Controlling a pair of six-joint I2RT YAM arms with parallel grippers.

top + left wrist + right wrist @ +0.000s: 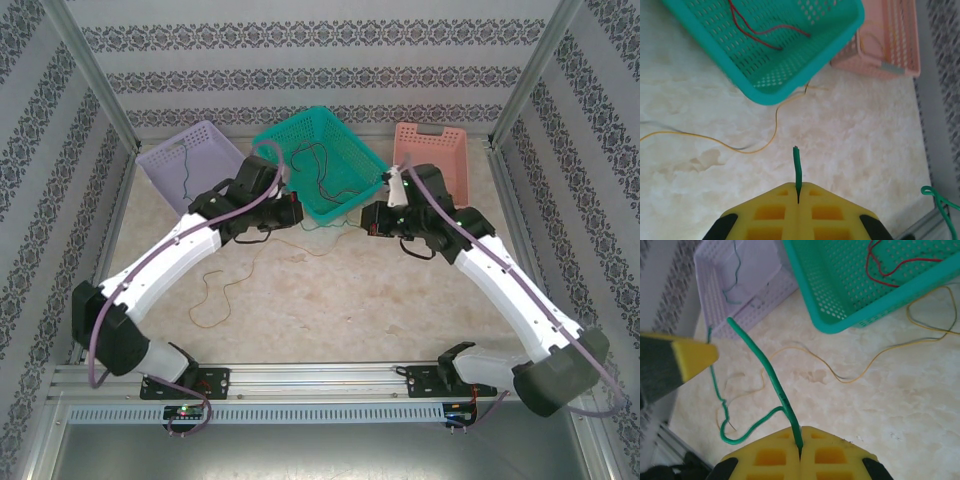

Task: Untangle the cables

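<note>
Above the pale tabletop (865,140), left gripper (798,199) and right gripper (800,450) each clamp the green cable (766,367) between closed jaws.

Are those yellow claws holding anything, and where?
Both pinch one green cable: the left gripper close to its tip, the right gripper farther along, a longer end sticking out.

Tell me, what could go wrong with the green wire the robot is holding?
1. The left gripper pinches the green cable very close to its end, so a tug might slip it free.
2. Near the right gripper the green cable hangs in a loose loop close to the yellow cable. Pulling could possibly snag the two together.
</note>
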